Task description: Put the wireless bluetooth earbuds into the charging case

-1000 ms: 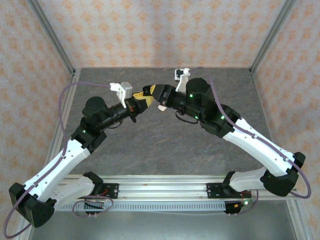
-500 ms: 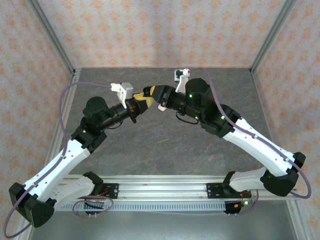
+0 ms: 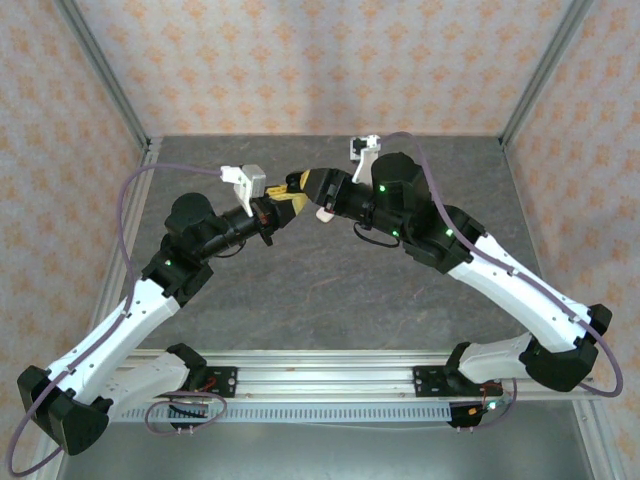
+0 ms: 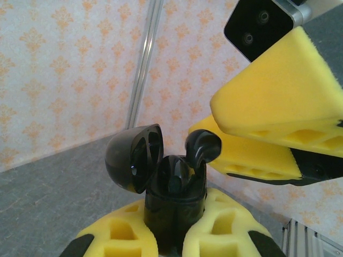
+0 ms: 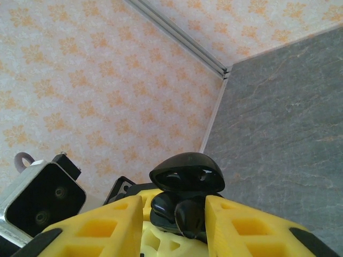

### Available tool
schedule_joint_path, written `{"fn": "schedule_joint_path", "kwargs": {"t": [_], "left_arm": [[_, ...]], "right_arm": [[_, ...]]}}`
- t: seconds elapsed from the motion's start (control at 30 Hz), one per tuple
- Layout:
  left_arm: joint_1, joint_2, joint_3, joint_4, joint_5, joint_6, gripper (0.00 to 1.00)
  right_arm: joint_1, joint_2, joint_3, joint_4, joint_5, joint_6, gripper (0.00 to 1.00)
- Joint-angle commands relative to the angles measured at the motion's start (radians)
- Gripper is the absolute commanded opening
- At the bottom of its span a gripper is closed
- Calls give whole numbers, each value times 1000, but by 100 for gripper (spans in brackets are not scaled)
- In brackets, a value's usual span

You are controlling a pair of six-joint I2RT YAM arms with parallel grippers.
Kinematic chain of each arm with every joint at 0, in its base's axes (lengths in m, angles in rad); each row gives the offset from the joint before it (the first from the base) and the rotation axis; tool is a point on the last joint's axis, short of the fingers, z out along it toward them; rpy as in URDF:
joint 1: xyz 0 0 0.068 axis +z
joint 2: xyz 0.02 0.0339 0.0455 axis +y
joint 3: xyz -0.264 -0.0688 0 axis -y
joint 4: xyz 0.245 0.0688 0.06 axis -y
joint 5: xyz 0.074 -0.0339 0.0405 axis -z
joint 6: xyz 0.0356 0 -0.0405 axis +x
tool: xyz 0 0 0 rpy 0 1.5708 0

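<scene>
Left gripper (image 4: 171,238) clamps the open charging case (image 4: 174,195); right gripper (image 5: 174,204), narrowly parted, flanks a black earbud (image 5: 190,217) atop it.

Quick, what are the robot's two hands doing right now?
Left gripper: shut on the black charging case.
Right gripper: around the black earbud; cannot tell if gripping.

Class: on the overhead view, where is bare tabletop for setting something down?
Bare: the grey stone-patterned table between the two arms and the near aluminium rail, plus the strip along the back wall. Crowded: centre-back, where the yellow-padded left gripper and right gripper meet.
</scene>
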Motion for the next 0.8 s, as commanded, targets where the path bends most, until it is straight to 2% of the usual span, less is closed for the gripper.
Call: {"fn": "schedule_joint_path", "kwargs": {"t": [0.0, 0.2, 0.37, 0.63, 0.77], "left_arm": [[-6, -23, 42, 34, -14, 19, 0], [-6, -23, 53, 6, 4, 32, 0], [-5, -8, 69, 4, 54, 32, 0], [-8, 25, 112, -29, 210, 39, 0], [-14, 34, 133, -66, 260, 71, 0]], "right_arm": [[7, 1, 68, -66, 45, -32, 36], [7, -1, 173, -216, 139, -83, 42], [-7, -13, 178, -238, 137, -81, 44], [-143, -4, 188, -253, -80, -10, 44], [-167, 23, 196, -271, -174, 3, 43]]}}
